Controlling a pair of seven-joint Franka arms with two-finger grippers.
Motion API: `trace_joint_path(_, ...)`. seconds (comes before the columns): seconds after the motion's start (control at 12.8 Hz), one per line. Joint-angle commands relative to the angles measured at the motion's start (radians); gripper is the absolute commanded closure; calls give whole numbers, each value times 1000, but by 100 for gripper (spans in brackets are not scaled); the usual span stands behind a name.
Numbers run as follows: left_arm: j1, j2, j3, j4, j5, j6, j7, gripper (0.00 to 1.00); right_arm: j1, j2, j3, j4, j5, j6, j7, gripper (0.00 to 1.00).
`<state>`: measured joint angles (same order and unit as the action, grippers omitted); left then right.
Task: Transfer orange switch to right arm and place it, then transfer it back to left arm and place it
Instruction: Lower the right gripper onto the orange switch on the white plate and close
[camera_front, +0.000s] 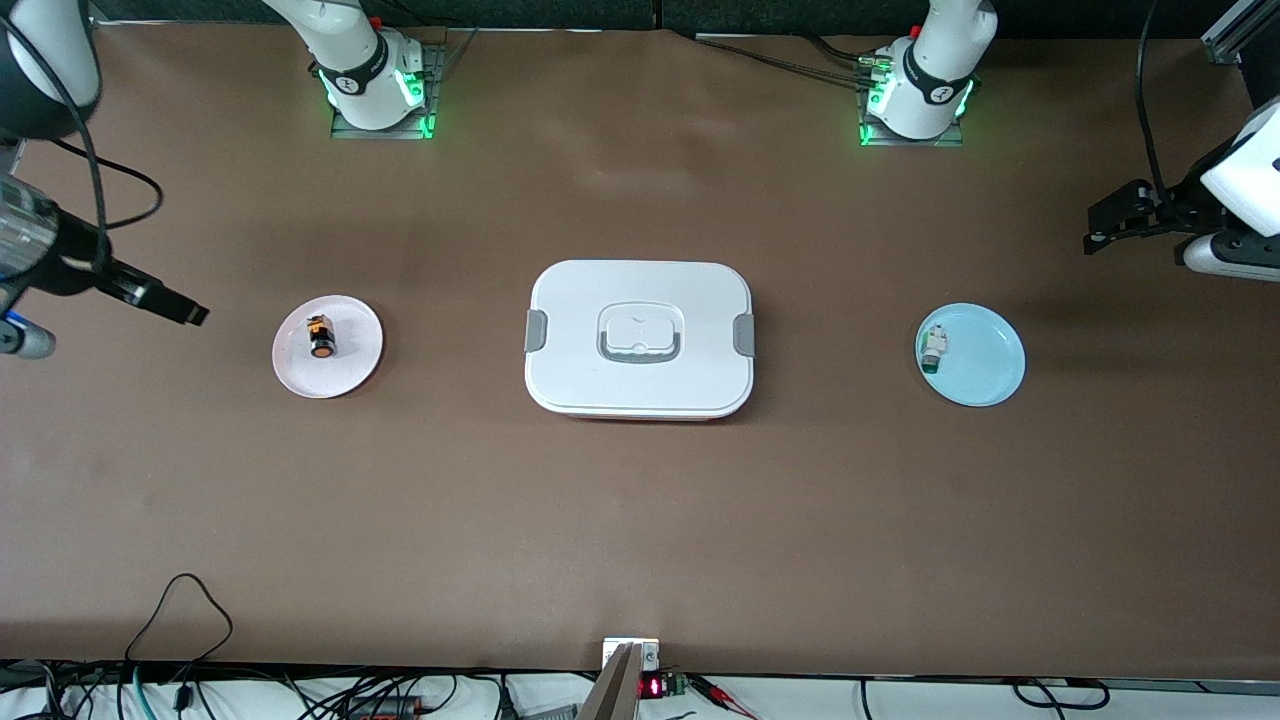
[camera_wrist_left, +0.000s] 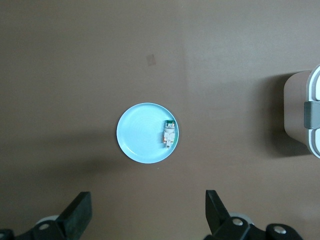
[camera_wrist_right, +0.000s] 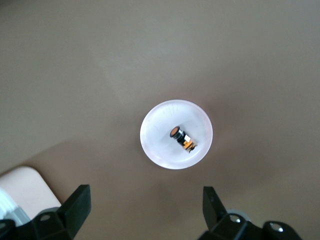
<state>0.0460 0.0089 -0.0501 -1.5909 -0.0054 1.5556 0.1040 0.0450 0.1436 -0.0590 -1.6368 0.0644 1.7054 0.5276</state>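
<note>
The orange switch lies on its side on a pale pink plate toward the right arm's end of the table. In the right wrist view the switch sits mid-plate, clear of my open right gripper. The right gripper hangs over bare table beside that plate, empty. The white lidded box stands in the middle of the table. My left gripper hovers open over the left arm's end; in its wrist view the left gripper holds nothing.
A light blue plate toward the left arm's end carries a small white part with a green tip, also seen in the left wrist view as the white part. Cables and a small display lie along the table's edge nearest the camera.
</note>
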Motion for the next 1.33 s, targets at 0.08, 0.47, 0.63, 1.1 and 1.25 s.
trace_joint_path(0.08, 5, -6, -4, 12, 7, -19, 6, 0, 29, -21, 4, -162, 23, 127, 262, 1)
trace_joint_path(0.47, 2, -9, -10, 3, 8, -28, -62, 0, 26, -28, 5, -371, 28, 315, 402, 1)
trace_joint_path(0.63, 3, -7, -10, 3, 7, -28, -56, 0, 24, -27, 5, -414, 34, 338, 460, 1)
trace_joint_path(1.1, 5, -1, -8, 3, 7, -19, -49, 0, -10, 27, 5, -644, 32, 648, 480, 1)
trace_joint_path(1.25, 5, -1, -8, 5, 7, -19, -50, 0, -33, 69, 5, -644, 31, 689, 457, 1)
